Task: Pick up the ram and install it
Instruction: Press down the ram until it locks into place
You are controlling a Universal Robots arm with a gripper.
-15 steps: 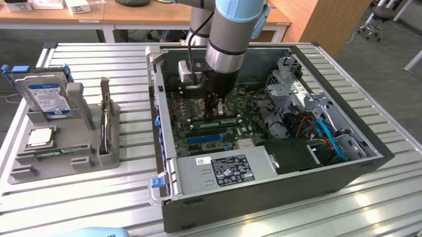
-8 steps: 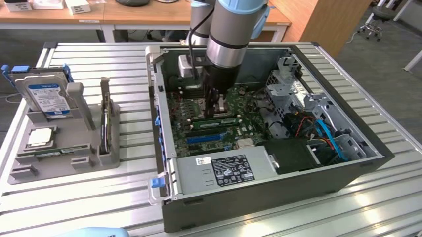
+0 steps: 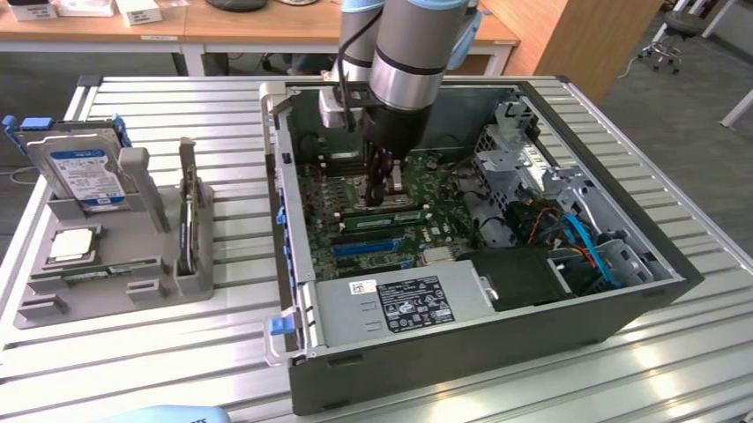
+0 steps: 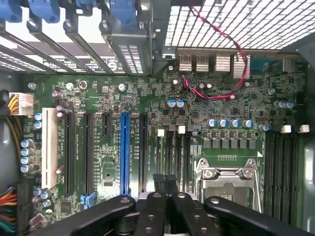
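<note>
Ram (image 3: 379, 214) is sitting flat in a motherboard (image 3: 389, 225) slot inside the open PC case (image 3: 471, 352), right under the gripper (image 3: 379, 196). Gripper fingers (image 4: 158, 183) are pressed together, hanging just above the slots, gripping nothing. Spare green stick (image 3: 100, 271) is lying in the grey tray (image 3: 118, 295), exterior view's left.

A thick silver-grey cylindrical arm (image 3: 406, 53) is seen, with a light blue cap at a joint and a black cable run along its side. It is ended by a black gripper (image 4: 165, 184), whose glossy black links are fastened with silver screws.
</note>
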